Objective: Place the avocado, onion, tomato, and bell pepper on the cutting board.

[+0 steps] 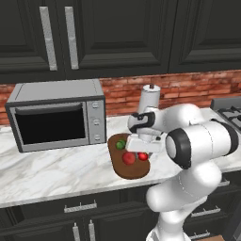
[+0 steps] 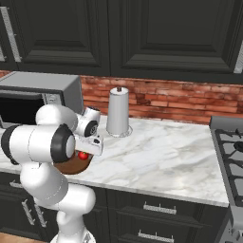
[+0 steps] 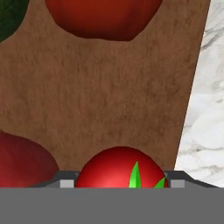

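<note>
Between my fingertips: tomato (image 3: 118,168), low centre of hand view
My gripper (image 1: 142,153): wide open around the tomato
Cutting board (image 1: 134,170): under my hand
Avocado (image 1: 121,144): upper left on board

Even, flat rendered light with no hard glare; the dark cabinets (image 1: 117,33) across the top of both base views stay dim; a soft sheen sits on the white arm (image 1: 202,141); the hand view is close, its wood grain slightly soft.
</note>
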Available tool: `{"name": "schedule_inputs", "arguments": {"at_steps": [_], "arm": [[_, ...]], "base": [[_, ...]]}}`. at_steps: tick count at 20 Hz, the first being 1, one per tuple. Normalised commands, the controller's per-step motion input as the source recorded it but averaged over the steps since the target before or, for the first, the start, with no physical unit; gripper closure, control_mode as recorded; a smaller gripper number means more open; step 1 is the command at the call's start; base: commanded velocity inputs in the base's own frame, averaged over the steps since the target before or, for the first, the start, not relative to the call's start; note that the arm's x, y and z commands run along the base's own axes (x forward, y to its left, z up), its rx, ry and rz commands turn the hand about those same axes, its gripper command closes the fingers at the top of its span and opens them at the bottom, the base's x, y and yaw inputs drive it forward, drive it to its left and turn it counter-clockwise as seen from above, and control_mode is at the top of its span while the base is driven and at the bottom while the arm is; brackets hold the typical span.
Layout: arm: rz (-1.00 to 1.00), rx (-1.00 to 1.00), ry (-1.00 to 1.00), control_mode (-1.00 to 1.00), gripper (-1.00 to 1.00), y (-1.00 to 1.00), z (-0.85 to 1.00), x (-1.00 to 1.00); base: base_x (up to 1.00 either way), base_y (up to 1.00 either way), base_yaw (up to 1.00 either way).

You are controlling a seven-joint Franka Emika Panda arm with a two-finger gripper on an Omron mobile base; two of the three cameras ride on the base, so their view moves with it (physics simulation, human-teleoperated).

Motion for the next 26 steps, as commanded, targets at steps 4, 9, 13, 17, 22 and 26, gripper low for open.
{"name": "schedule_inputs", "arguments": {"at_steps": [4,9,13,17,22,26], "arm": [[0.0,0.0,0.07,-1.0,-1.0,0.06,-0.23,0.12],[0.0,0.03,0.01,-1.0,-1.0,0.05,-0.11,0.04],[0.0,0.07,-0.04,-1.0,-1.0,0.0,0.0,-0.03],[0.0,0.03,-0.08,-1.0,-1.0,0.0,0.01,-0.05],[0.0,0.0,-0.14,-1.0,-1.0,0.0,0.24,-0.08],[0.0,0.0,-0.17,-1.0,-1.0,0.0,0.37,-0.1]], "base": [[0.0,0.0,0.0],[0.0,0.0,0.0],[0.0,0.0,0.0],[0.0,0.0,0.0],[0.0,0.0,0.0],[0.0,0.0,0.0]]}}
